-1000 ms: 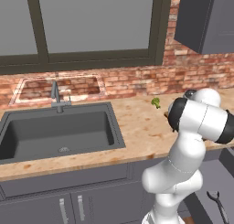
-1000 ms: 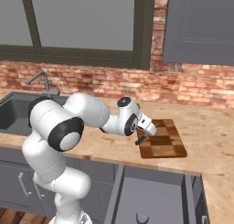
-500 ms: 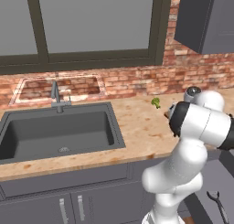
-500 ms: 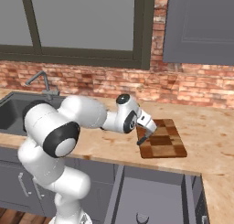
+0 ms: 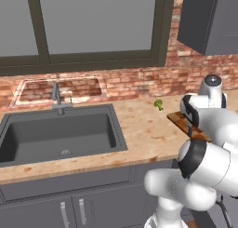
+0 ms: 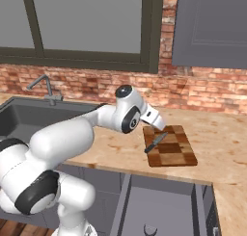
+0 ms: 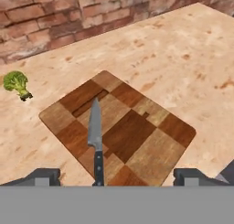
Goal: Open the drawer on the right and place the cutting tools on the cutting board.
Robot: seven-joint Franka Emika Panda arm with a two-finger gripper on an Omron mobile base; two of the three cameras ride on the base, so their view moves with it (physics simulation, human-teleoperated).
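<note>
Above the cutting board [image 7: 137, 127], the pincer [image 7: 116, 176] hangs released over a knife [image 7: 95, 141].

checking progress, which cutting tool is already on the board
The knife, steel blade and black handle, lies on the cutting board. A tool with a forked end is down in the open drawer.

You get flat, even rendered light, no glare or hot spots. Shadows are faint: a soft one beside the knife [image 7: 95, 135] on the cutting board [image 7: 137, 141]. Base views look soft and low-res; brick texture smears. No edge distortion, nothing defocused.
</note>
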